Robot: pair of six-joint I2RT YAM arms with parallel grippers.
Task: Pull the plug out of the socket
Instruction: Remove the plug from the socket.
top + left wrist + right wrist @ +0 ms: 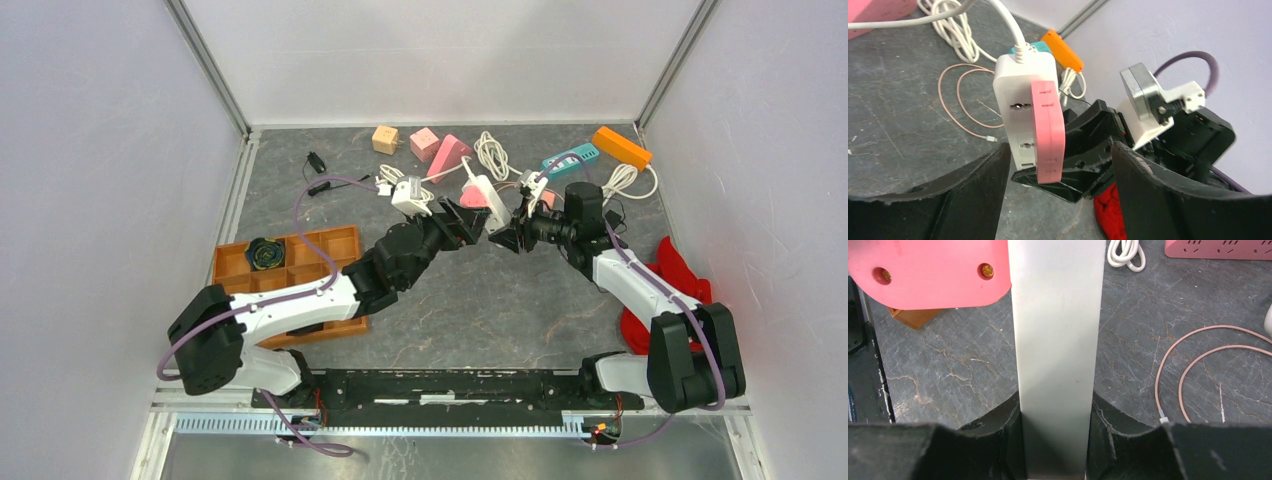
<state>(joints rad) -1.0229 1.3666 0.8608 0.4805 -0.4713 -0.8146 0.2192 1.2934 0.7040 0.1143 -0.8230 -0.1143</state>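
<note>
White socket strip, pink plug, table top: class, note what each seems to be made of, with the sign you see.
White socket strip: probably hard moulded plastic, smooth satin; soft sheen, rounded corners.
Pink plug: probably similar plastic, smooth matte; even colour, a moulded seam.
Table top: dark grey stone or a stone-print sheet, dull; pale veins run across it, which one cannot be told.

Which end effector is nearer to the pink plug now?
Left. The left end effector has its open fingers just short of the pink plug; the right end effector grips the white power strip that holds it.
</note>
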